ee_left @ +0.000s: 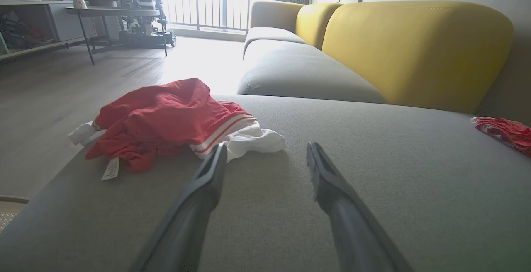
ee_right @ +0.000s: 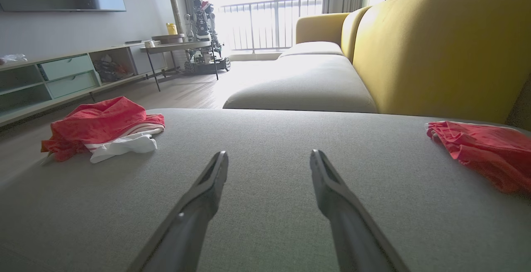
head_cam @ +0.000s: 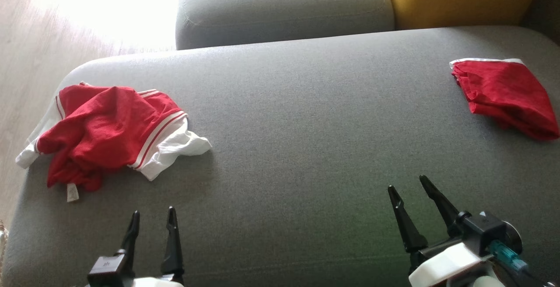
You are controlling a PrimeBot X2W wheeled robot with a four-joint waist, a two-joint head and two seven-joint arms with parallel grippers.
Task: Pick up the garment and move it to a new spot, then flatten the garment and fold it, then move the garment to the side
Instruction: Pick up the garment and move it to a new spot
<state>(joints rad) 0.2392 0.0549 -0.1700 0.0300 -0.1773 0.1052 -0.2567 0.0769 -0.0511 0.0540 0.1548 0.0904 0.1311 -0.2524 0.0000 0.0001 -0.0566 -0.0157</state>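
Red mesh garment [head_cam: 105, 134], crumpled, grey woven cushion [head_cam: 306, 147]

The seat cushion [head_cam: 306, 147] is grey woven cloth, matt and slightly coarse. The crumpled garment [head_cam: 105, 134] is red cloth with a fine mesh look; its white trim is smoother. The backrest [ee_left: 415, 52] is matt yellow cloth. The floor [head_cam: 26, 59] is pale wood with a sheen. The left gripper [head_cam: 154, 210] and right gripper [head_cam: 406, 182] have dark, matt fingers.

Red-white garment [head_cam: 109, 134] crumpled in heap, left edge of sofa seat [head_cam: 297, 147]; possibly shorts.
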